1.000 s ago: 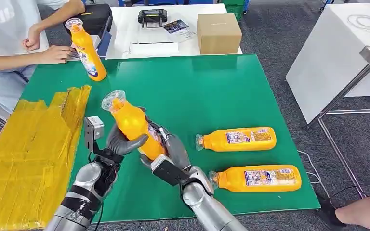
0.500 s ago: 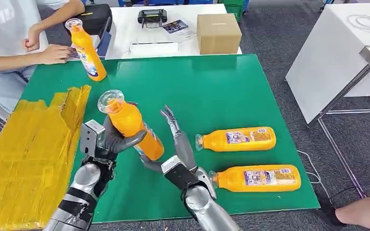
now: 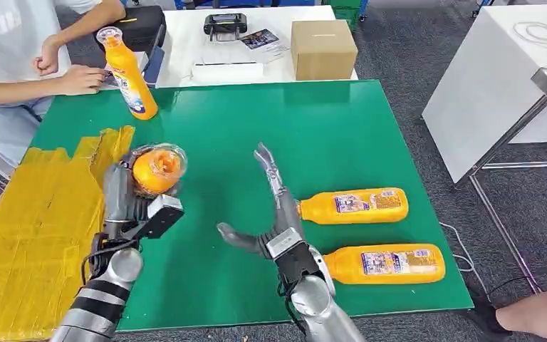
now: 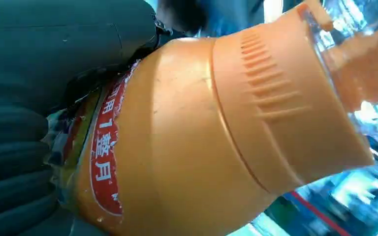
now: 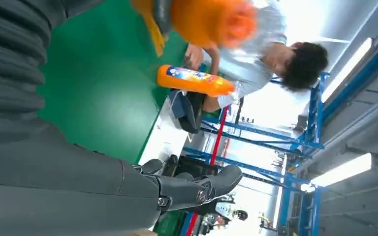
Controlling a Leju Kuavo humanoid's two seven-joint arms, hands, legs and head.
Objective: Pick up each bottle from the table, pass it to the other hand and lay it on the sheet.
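Now my left hand (image 3: 124,206) is wrapped around the orange bottle (image 3: 156,169), held above the green table (image 3: 313,121) just beside the yellow sheet (image 3: 35,228), cap end toward the camera. My right hand (image 3: 271,214) is spread, holding nothing. Full of liquid, the bottle probably feels heavy; its smooth plastic and glossy label (image 4: 103,162) look slippery, so I'd grip the labelled midsection, not the ribbed shoulder.

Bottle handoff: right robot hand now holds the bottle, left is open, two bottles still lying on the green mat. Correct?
Hands are swapped. The head view shows the left robot hand holding the bottle, and the right robot hand open with fingers spread. Two bottles do lie on the green mat.
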